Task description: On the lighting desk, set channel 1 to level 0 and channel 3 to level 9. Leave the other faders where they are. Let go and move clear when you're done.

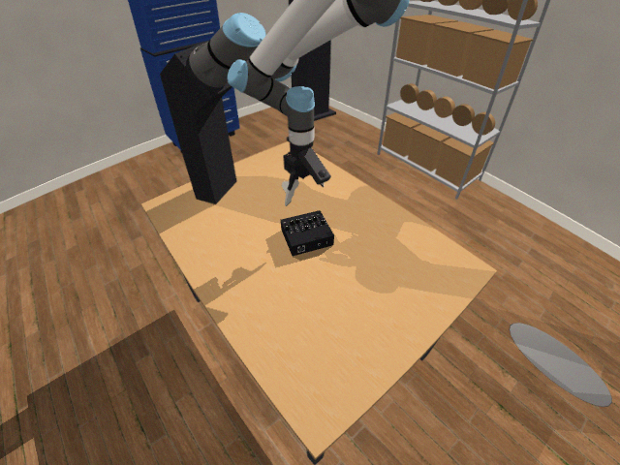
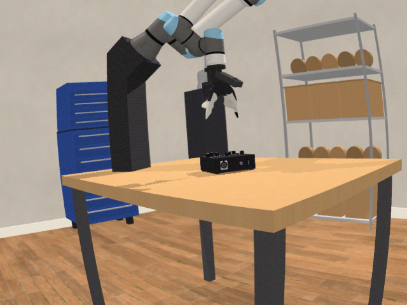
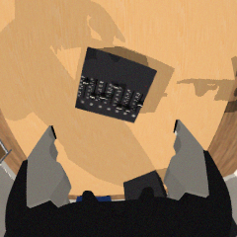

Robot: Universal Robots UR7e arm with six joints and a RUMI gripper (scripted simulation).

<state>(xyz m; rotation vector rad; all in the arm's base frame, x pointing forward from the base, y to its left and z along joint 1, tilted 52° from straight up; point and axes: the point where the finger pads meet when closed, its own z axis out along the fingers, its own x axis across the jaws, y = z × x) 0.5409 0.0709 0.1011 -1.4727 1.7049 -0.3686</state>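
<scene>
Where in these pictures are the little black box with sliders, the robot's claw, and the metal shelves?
lighting desk (image 1: 309, 240), top view, its front top edge.
gripper (image 2: 220, 113), exterior view, between its open fingertips.
shelf rack (image 2: 360, 46), exterior view, its right front post.

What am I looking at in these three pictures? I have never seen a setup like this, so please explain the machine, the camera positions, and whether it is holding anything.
The machine is a jointed grey and white robot arm with light blue caps, mounted on a black pedestal that stands on a light wooden table. At its tip is a two-fingered gripper.

One picture looks down from high up, one from the side near table height, and one from a camera on the wrist, looking down past the two pale fingers.

On the table lies a small black box with a row of sliders, the lighting desk. The gripper hangs above it, not touching, fingers spread wide and holding nothing. How the sliders are set is too small to read.
</scene>
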